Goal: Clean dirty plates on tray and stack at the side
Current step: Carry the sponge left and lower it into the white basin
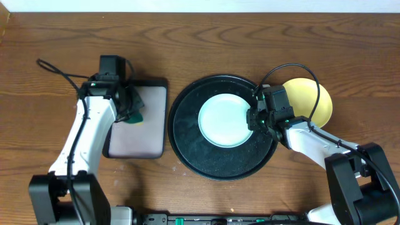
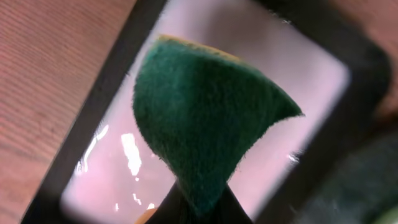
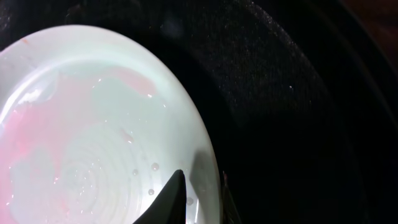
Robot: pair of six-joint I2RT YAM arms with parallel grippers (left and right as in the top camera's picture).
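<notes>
1. Large round black tray (image 1: 187, 147) with a raised rim sits on the wooden table (image 1: 206, 44), around centre.
2. Small round pale mint green plate (image 1: 222, 120) of plastic lies flat inside the round black tray, near its middle, a bit toward 12 o'clock.
3. Right wrist view: the mint green plate (image 3: 93, 124) has pinkish smears and a few water drops on its face.
4. Right claw (image 1: 255, 115) is at the plate's 3 o'clock edge. Right wrist view shows the right claw (image 3: 200, 180) with one finger on top of the rim and one outside it, not clamped on the rim.
5. Small round pale yellow plate (image 1: 312, 100) lies on the table just off the tray at about 2 o'clock, partly hidden by the right arm.
6. Rectangular black tray (image 1: 147, 137) with a pale pink inside sits at the round tray's 9 o'clock, just beside it.
7. Left claw (image 1: 132, 112) is above the rectangular tray, pinched together on a green sponge (image 1: 134, 117) with a yellow back.
8. Left wrist view: the green sponge (image 2: 205, 112) sticks out from the left claw (image 2: 200, 210) over the tray's wet, shiny floor (image 2: 298, 93).
</notes>
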